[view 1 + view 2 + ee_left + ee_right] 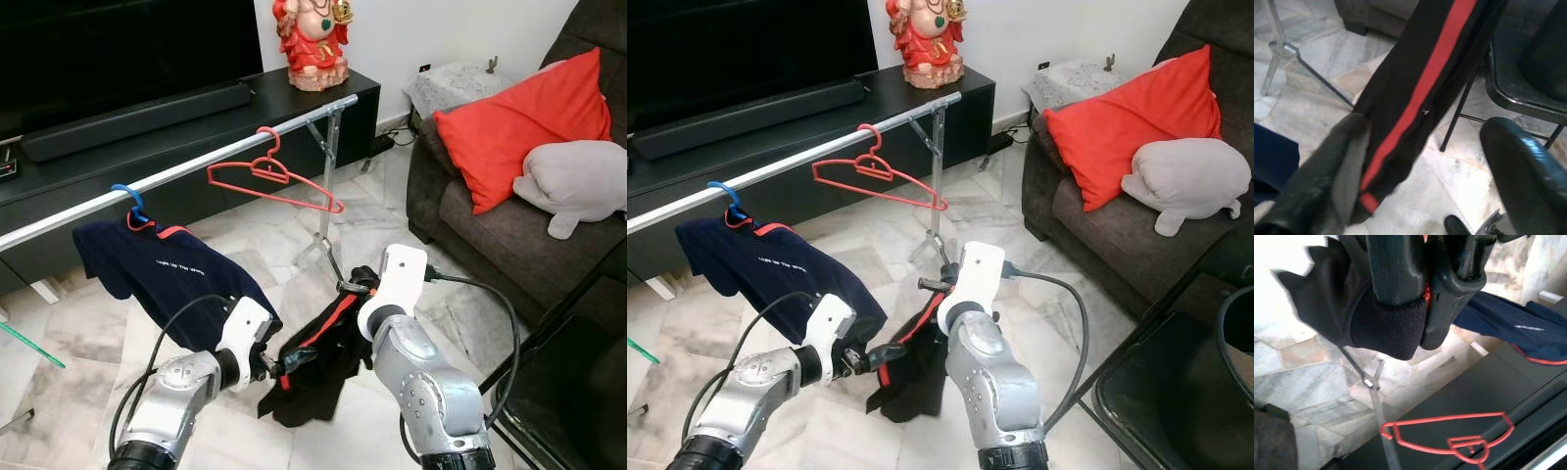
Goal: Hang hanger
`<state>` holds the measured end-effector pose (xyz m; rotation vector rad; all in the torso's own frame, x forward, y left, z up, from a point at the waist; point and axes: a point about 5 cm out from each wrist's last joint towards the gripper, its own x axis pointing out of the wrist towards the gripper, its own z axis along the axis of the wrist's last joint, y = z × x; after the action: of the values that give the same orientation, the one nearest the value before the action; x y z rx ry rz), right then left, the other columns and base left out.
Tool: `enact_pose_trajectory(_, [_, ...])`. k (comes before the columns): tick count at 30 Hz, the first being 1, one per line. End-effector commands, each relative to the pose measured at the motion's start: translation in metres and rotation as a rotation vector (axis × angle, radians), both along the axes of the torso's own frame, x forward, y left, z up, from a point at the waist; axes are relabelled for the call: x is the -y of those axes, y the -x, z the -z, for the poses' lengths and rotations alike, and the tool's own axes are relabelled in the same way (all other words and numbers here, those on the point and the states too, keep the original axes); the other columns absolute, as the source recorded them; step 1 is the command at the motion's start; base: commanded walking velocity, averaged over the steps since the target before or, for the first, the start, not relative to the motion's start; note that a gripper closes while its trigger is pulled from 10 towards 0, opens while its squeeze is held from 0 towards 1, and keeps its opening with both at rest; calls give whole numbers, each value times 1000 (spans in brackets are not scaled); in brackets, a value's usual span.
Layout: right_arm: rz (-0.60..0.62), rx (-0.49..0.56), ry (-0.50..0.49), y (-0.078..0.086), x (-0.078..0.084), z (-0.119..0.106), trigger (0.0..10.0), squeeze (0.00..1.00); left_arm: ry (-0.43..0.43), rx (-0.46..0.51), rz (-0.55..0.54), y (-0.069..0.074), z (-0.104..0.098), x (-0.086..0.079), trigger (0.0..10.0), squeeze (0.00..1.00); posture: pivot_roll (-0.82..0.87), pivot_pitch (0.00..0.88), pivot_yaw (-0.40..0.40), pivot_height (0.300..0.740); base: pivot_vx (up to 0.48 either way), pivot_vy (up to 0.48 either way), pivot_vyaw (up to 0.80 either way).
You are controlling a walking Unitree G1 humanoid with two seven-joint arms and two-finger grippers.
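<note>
1. My right pincer (355, 287) sits just below the middle of the left eye frame, its fingers pressed together on the upper edge of a black garment with a red stripe (318, 367); in the right wrist view the two black fingers (1400, 279) clamp dark cloth with a sliver of red between them.
2. My left pincer (284, 364) is low in the frame, left of centre, at the garment's lower part. In the left wrist view its fingers (1327, 176) stand spread, one lying against the cloth, the other well apart from it.
3. The garment hangs between my two pincers, above the marble floor (88, 333), and sags down toward the bottom edge of the frame.
4. The empty red hanger (274, 181) hangs by its hook on the silver rail (196, 166), upper centre of the frame, tilted so its right end drops lower.
5. Further left on the same rail, a blue hanger (129, 201) carries a navy shirt (162, 274) that droops toward my left arm.
6. Behind the rail runs a long black TV counter (147, 147) with a soundbar (137, 119) and a red figurine (313, 41) at the top centre.
7. On the right side of the frame, a dark sofa (490, 215) holds a red cushion (529, 127) and a grey plush (578, 181).
</note>
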<state>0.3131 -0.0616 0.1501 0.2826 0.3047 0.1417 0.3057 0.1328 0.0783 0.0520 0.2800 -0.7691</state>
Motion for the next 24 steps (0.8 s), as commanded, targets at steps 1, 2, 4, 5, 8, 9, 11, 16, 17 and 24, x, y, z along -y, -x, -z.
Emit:
enact_pose_trajectory(1, [-108, 62, -160, 8, -50, -36, 10000, 0, 18, 5, -34, -4, 0, -2, 10000, 1000, -90, 118, 68, 721, 0, 0, 0])
enact_pose_trajectory(2, [-121, 60, -166, 9, -54, -37, 10000, 0, 21, 0, -41, -6, 1, -1, 10000, 1000, -89, 122, 66, 721, 0, 0, 0])
enact_pose_trajectory(4, [-141, 55, -175, 12, -59, -39, 10000, 0, 38, -7, -46, -7, 3, 1, 10000, 180, -89, 122, 66, 721, 0, 0, 0])
enact_pose_trajectory(5, [-141, 55, -175, 12, -59, -39, 10000, 0, 38, -7, -46, -7, 3, 1, 10000, 180, -89, 122, 66, 721, 0, 0, 0])
enact_pose_trajectory(8, [-169, 52, -187, 15, -67, -43, 10000, 0, 67, -10, -57, -10, 3, 4, 10000, 0, -94, 131, 60, 721, 0, 0, 0])
enact_pose_trajectory(9, [-178, 51, -191, 16, -69, -44, 10000, 0, 75, -15, -46, -10, 4, 6, 10000, 0, -94, 133, 59, 721, 0, 0, 0])
enact_pose_trajectory(11, [-185, 50, -193, 17, -71, -44, 10000, 0, 85, -23, -41, -10, 5, 8, 10000, 0, -94, 133, 59, 721, 0, 0, 0])
enact_pose_trajectory(16, [-227, 44, -198, 20, -83, -47, 10000, 0, 130, -55, 1, -8, 7, 11, 10000, 1000, -93, 140, 51, 721, 0, 0, 0])
enact_pose_trajectory(17, [-236, 44, -201, 21, -86, -49, 10000, 0, 130, -55, 3, -8, 7, 10, 10000, 1000, -91, 141, 49, 721, 0, 0, 0])
enact_pose_trajectory(24, [-261, 39, -212, 24, -96, -52, 10000, 0, 138, -44, -7, -9, 8, 11, 10000, 1000, -93, 142, 45, 721, 0, 0, 0])
